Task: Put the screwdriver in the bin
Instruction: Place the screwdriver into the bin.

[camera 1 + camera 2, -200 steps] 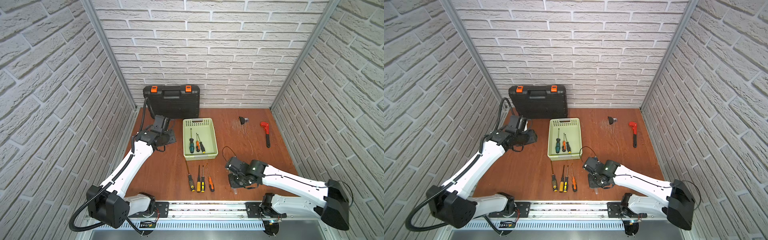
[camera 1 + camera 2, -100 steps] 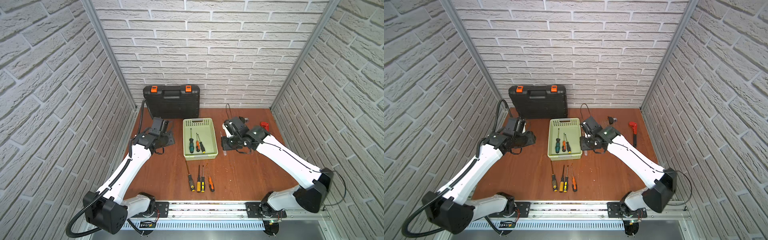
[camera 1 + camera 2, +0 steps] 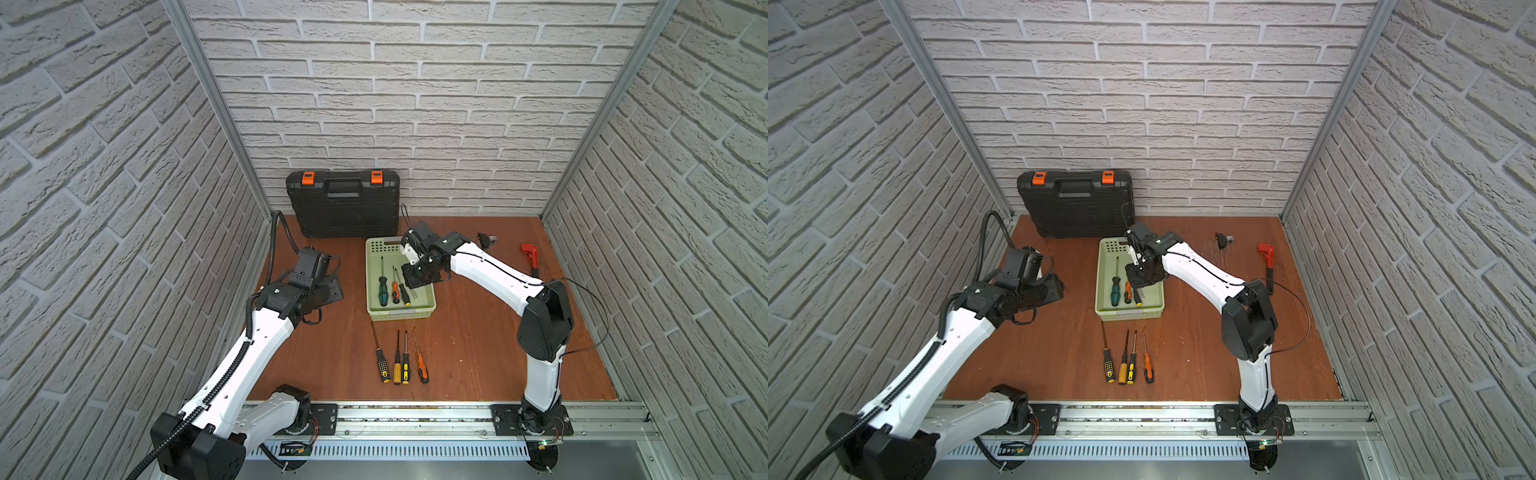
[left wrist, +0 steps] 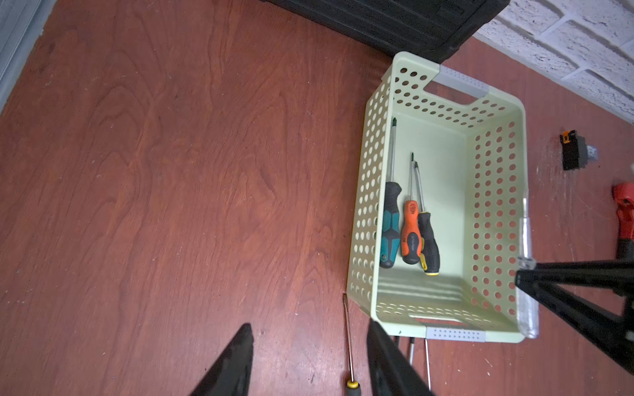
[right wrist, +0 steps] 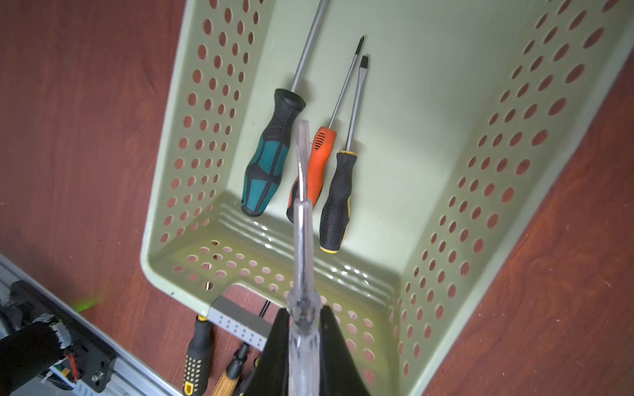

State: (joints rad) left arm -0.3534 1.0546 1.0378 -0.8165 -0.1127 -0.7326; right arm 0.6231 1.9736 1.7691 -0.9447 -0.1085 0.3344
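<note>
My right jaws clench the clear-handled screwdriver [image 5: 302,240] by its handle above the pale green bin [image 5: 497,171], blade pointing in. It looks light, stiff and slick, so I judge mid-handle the safest hold. My left jaws stand parted, empty. A second ago I was low near the front rail; now I'm over the bin.

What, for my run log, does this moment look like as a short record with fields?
right gripper: shut on clear-handled screwdriver, over the bin
left gripper: open, empty, apart from the bin
in bin: three screwdrivers
in front of bin: row of four screwdrivers
elsewhere: black toolcase at back wall; red wrench
</note>
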